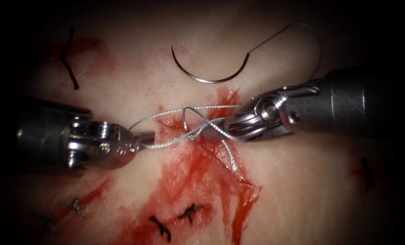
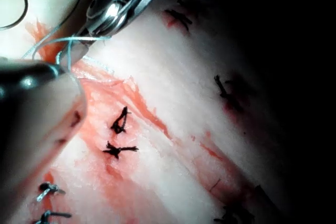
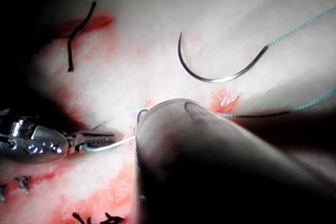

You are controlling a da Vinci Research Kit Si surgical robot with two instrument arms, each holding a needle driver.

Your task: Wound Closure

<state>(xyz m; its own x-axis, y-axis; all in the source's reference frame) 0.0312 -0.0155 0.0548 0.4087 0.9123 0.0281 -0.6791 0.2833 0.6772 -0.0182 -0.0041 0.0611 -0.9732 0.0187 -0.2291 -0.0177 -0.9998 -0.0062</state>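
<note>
Endoscope view first: my left steel needle driver (image 1: 148,138) comes in from the left with its two jaws pinched together on the pale, twisted suture thread (image 1: 166,143), just left of the red-stained cut (image 1: 211,156) in the pale pork tissue (image 1: 134,81). My right steel needle driver (image 1: 227,124) reaches in from the right, its tips over the cut, and the thread loops and crosses around them; whether those jaws are apart or together I cannot tell, and I cannot tell whether they hold the strand. Neither of my tools holds the thin, dark curved needle (image 1: 211,79): it lies free on the tissue surface above the cut, not in the tissue, open side up, with thread running from its right end in a high arc towards my right shaft. Red fluid (image 1: 188,181) spreads down from the cut. Dark knotted stitches (image 1: 191,211) sit below it, and a short dark cut end of thread (image 1: 68,59) lies at upper left. From my right wrist view, the left tool's tips (image 3: 97,139) clamp the thread, and the needle (image 3: 220,74) rests on pale tissue beyond.
</note>
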